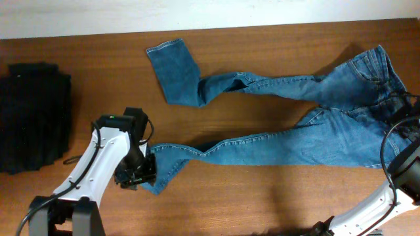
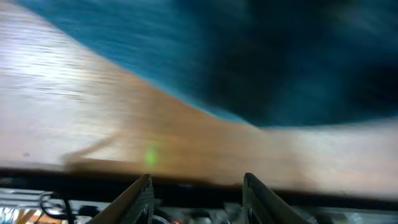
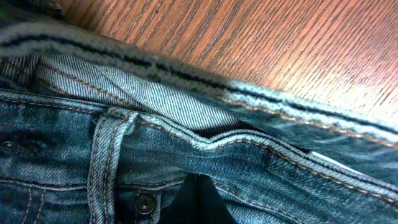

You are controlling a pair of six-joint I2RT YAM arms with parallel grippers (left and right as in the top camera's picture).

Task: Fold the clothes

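Observation:
The blue denim jeans [image 1: 295, 141] lie spread across the wooden table, waistband at the right, both legs running left. The upper leg's end bends toward the table's back edge. My left gripper [image 1: 139, 176] sits at the cuff of the lower leg; in the left wrist view its gripper [image 2: 198, 183] is open with nothing between the fingers, and blurred denim [image 2: 280, 56] lies just beyond. My right gripper [image 1: 401, 108] is at the waistband. In the right wrist view it [image 3: 198, 202] is shut, its dark tip pinched into the waistband fold [image 3: 280, 180] beside a belt loop [image 3: 102, 155].
A black folded garment pile [image 1: 33, 118] sits at the table's left edge. Bare wood [image 1: 275, 196] runs along the front, below the lower leg. The table's back edge meets a white wall [image 1: 197, 13].

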